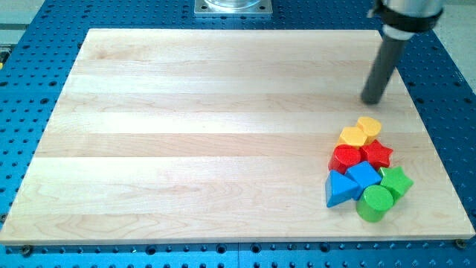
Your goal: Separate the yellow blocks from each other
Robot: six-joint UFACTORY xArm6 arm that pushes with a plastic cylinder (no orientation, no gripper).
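Note:
Two yellow blocks touch each other at the view's right: a rounded yellow block (pixel 369 125) and a yellow hexagon-like block (pixel 353 136) just lower left of it. My tip (pixel 371 102) stands on the board just above the upper yellow block, a small gap apart from it. Below the yellow blocks lie a red cylinder (pixel 344 158) and a red star (pixel 377 154), touching them.
Lower in the same cluster lie a blue cube (pixel 364 176), a blue triangle (pixel 341 190), a green star (pixel 396 181) and a green cylinder (pixel 374 203). The wooden board (pixel 193 134) lies on a blue perforated table (pixel 30 45).

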